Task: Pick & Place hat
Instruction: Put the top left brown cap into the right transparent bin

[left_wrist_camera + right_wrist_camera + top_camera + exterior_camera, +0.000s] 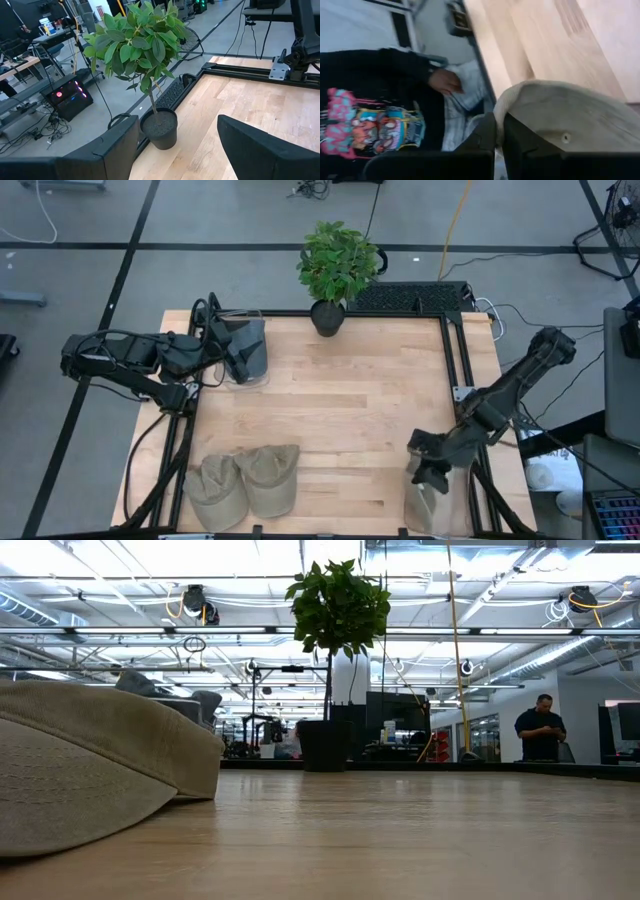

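Two beige hats lie side by side on the wooden table near its front left corner; one of them fills the low view's left. A third beige hat is at the table's near right corner, with my right gripper shut on it. My left gripper waits open at the far left, above the table, with nothing between its fingers. My right gripper pinches the hat's rim edge between its two shut fingers, coming at it slanting downward. The crown spreads out beyond the fingertips. Whether the hat is clear of the table, I cannot tell.
A potted plant stands at the table's far edge, its dark pot close ahead of my left gripper. A black frame rail runs along the right side. A person in a black printed shirt is beside the near right corner.
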`<action>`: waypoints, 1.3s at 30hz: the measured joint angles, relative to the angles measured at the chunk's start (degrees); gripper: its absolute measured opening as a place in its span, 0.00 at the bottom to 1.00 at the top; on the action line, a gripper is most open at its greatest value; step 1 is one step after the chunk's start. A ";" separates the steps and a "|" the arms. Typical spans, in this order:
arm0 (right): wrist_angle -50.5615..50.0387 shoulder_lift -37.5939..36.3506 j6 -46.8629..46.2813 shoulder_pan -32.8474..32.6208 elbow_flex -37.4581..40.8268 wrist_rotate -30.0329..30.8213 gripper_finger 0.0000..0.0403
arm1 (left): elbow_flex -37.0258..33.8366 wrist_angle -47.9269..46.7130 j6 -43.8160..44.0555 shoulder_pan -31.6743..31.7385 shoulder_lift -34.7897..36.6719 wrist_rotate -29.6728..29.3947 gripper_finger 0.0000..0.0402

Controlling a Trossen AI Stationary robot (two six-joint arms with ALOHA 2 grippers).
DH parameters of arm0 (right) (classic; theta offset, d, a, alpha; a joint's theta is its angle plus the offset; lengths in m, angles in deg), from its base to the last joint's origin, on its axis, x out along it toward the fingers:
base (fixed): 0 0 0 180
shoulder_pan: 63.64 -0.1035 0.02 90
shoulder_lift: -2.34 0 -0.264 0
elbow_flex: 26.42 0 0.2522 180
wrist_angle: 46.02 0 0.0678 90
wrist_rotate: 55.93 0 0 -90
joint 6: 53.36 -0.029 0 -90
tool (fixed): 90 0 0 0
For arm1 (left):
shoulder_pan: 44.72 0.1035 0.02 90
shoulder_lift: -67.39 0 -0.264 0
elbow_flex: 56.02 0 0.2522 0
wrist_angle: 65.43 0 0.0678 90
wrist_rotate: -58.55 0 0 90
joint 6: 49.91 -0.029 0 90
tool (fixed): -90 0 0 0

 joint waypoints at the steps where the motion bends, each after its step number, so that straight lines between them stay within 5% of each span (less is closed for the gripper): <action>1: 1.01 -1.20 0.98 -0.29 0.01 1.10 0.01 | 0.00 0.00 0.00 0.00 0.00 0.00 0.68; 8: 16.06 -9.03 13.38 -6.23 -0.01 9.08 0.00 | 0.00 0.00 0.00 0.00 0.00 0.02 0.68; 13: 17.75 -10.26 20.95 -15.95 0.09 20.05 0.00 | 0.00 0.00 0.00 0.00 0.01 0.00 0.68; 20: 17.77 -8.57 28.63 -32.67 4.77 44.47 0.00 | 0.00 0.00 0.00 0.00 0.00 0.01 0.68; 29: 17.76 -7.96 20.52 -47.59 12.05 68.88 0.00 | 0.00 0.00 0.00 0.00 0.00 0.00 0.68; 34: 24.91 -7.96 28.10 -52.06 12.16 77.93 0.00 | 0.00 0.00 0.00 0.00 -0.01 0.00 0.68; 39: 35.82 -7.98 39.75 -53.92 12.16 78.80 0.00 | 0.00 0.00 0.00 0.00 0.00 0.00 0.68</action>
